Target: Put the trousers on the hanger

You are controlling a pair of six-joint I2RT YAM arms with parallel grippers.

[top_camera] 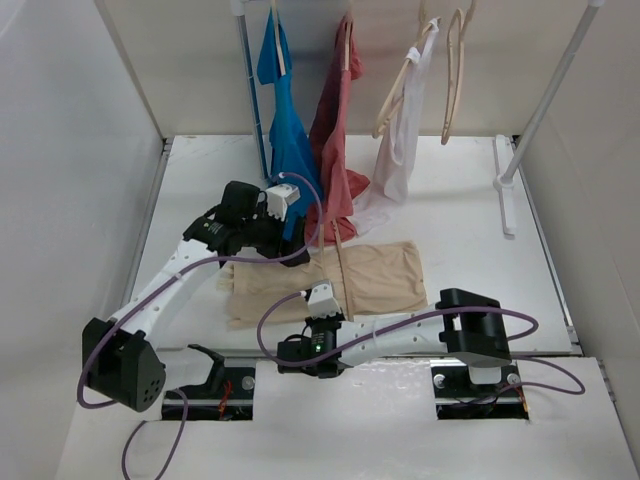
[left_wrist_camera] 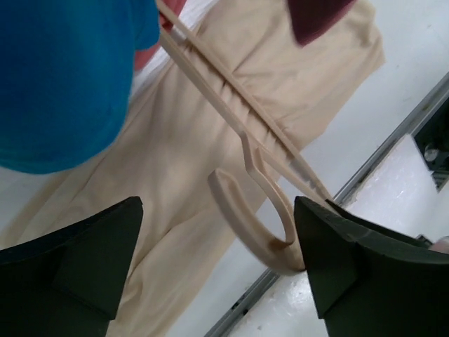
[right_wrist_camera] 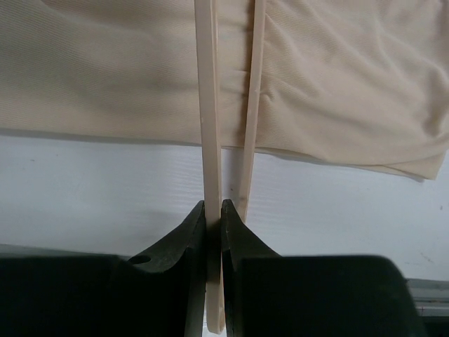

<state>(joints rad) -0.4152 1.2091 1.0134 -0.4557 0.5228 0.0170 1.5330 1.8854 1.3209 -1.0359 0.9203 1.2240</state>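
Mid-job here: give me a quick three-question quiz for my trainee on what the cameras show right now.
1. True or false: the right claw is shut on the hanger.
2. The trousers are: A lying on the table; B held in the left claw; C held in the right claw.
3. Fill in: the left claw's jaws stand ____.
Key: 1 true; 2 A; 3 open.

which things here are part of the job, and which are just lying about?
In the job: trousers, flat on the table; hanger, over them; right gripper, shut on the hanger; left gripper, open.
Just there: blue garment, red garment, white garment, empty hanger, all hanging on the rack.
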